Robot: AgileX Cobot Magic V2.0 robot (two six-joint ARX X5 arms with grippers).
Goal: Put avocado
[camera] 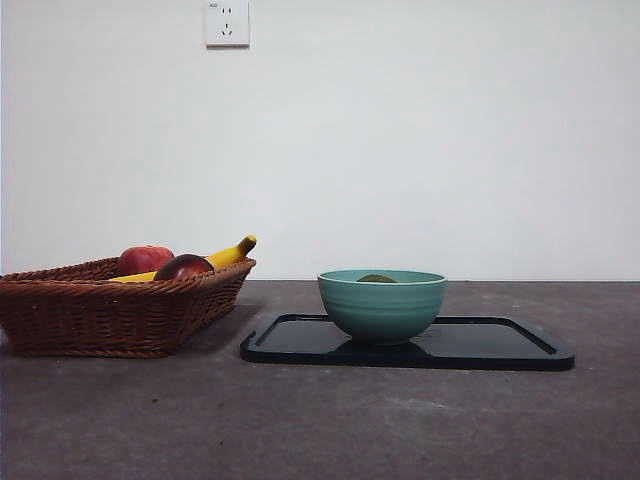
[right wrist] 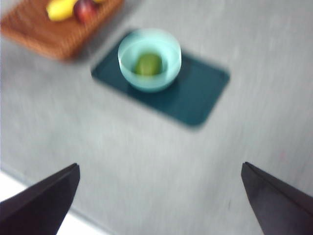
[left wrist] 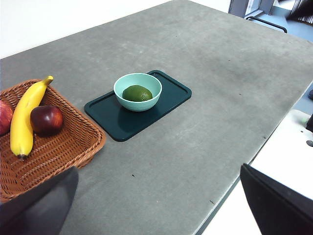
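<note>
Matte olive avocado (left wrist: 137, 93) sits in smooth round teal bowl (left wrist: 146, 100).

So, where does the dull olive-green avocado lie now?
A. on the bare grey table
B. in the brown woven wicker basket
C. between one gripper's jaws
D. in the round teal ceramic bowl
D: in the left wrist view the avocado sits inside the teal bowl, which stands on the dark rectangular tray; both grippers are open, empty and far from it.
</note>
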